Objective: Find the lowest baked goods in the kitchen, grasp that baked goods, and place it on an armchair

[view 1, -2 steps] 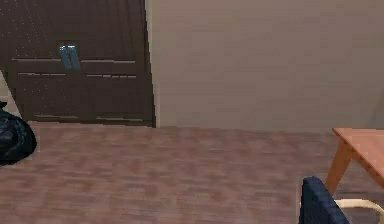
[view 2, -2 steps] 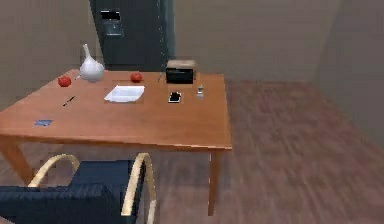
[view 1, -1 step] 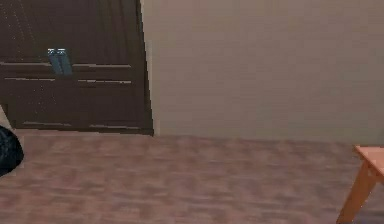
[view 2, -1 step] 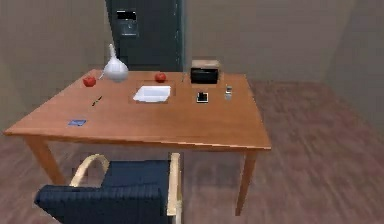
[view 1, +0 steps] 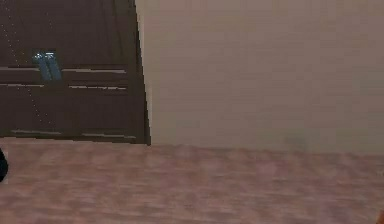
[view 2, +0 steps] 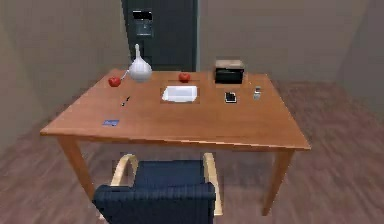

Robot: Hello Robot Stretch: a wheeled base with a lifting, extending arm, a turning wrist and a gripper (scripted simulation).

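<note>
1. Nearest the lens on the arm side: dark blue chair [view 2: 160, 192] with pale wooden arms, drawn up to the near edge of a wooden table [view 2: 200, 128]. I judge it a possible armchair for the drop-off.
2. On the table stand a white vase [view 2: 139, 66], 2 small red round things [view 2: 115, 81] [view 2: 185, 77], a flat white thing [view 2: 180, 94] and a dark box [view 2: 229, 73] with a brown top. The other bits are too small to name.
3. Where the baked goods are: I cannot tell which of these things, if any, they are. No shape or colour settles it.
4. Forward view: dark panelled door [view 1: 70, 70], beige wall [view 1: 260, 70], reddish floor [view 1: 200, 185] close ahead.
5. State of the claw: I cannot tell.
6. Progress, as a judgement: search stage. All 3 steps (find, grasp, place) remain. Picking the lowest item needs candidates identified first.
</note>
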